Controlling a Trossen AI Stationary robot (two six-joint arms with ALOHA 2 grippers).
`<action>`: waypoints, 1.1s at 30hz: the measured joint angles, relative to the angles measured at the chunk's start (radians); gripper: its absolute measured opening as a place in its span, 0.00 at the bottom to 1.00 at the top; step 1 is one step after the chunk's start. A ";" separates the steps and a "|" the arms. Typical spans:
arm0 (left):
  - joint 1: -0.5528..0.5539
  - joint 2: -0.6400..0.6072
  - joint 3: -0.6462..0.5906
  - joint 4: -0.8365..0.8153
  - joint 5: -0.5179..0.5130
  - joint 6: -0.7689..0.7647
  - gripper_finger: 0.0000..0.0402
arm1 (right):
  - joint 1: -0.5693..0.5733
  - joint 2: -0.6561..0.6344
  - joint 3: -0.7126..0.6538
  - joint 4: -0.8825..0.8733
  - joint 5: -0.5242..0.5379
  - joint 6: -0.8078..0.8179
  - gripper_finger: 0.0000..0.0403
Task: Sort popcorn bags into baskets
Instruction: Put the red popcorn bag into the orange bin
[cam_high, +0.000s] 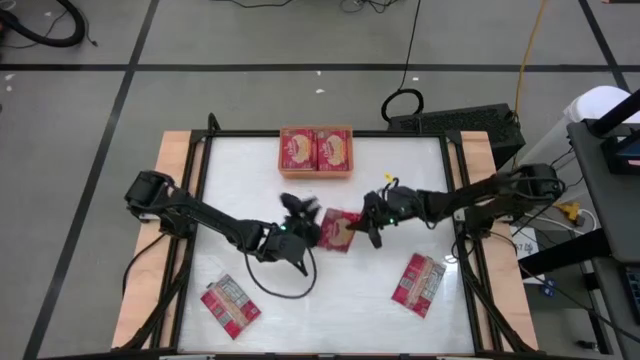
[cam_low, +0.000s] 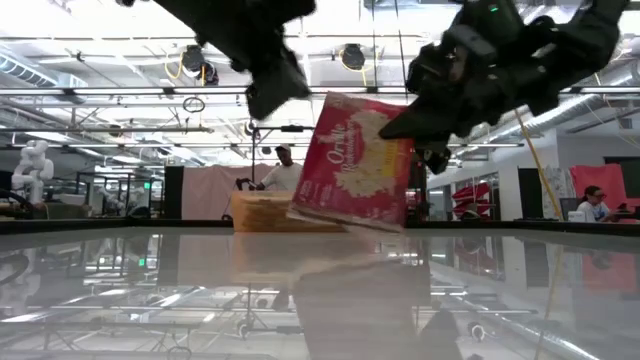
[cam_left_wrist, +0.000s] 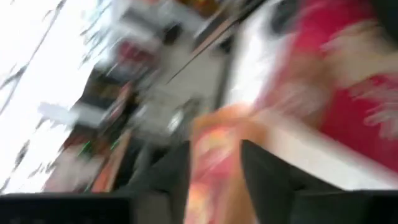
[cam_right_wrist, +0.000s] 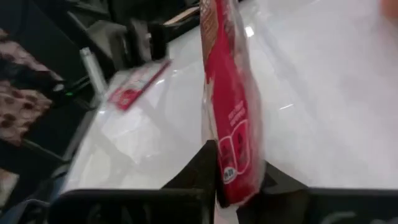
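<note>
A red popcorn bag (cam_high: 340, 230) (cam_low: 355, 165) hangs tilted in the air over the table's middle, held by my right gripper (cam_high: 372, 222) (cam_right_wrist: 233, 180), which is shut on it. My left gripper (cam_high: 302, 218) (cam_low: 272, 85) (cam_left_wrist: 214, 177) is open just left of that bag; the low view shows a gap between them. The orange basket (cam_high: 316, 172) (cam_low: 262, 212) sits at the far edge with two bags (cam_high: 316, 150) lying flat inside. Two more bags lie flat on the table, one near left (cam_high: 230, 305) and one near right (cam_high: 418, 283) (cam_right_wrist: 134, 87). My right gripper pinches the bag between its two fingers at the bag's right-hand edge (cam_low: 398, 125) (cam_right_wrist: 233, 158), coming level from the table's right. The bag stands on edge between the fingers (cam_right_wrist: 200, 168), lifted clear of the table, tilted with its picture face toward the near side.
Black frame rails (cam_high: 455, 200) run along the table's sides, and bare white tabletop (cam_high: 250, 180) lies between the held bag and the basket. Beyond the far edge, a person (cam_low: 285, 170) stands in the room, with another at the right (cam_low: 597, 200).
</note>
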 joint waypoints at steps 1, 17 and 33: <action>0.002 -0.019 0.000 -0.035 -0.056 -0.048 0.41 | -0.019 0.000 0.013 -0.021 -0.002 -0.015 0.05; 0.011 -0.198 -0.011 -0.776 0.174 -1.219 0.59 | -0.374 0.000 0.529 -0.698 -0.157 -0.462 0.04; -0.054 -0.194 -0.210 -0.307 0.373 -1.204 0.32 | -0.743 0.286 0.850 -0.737 -0.685 -0.487 0.05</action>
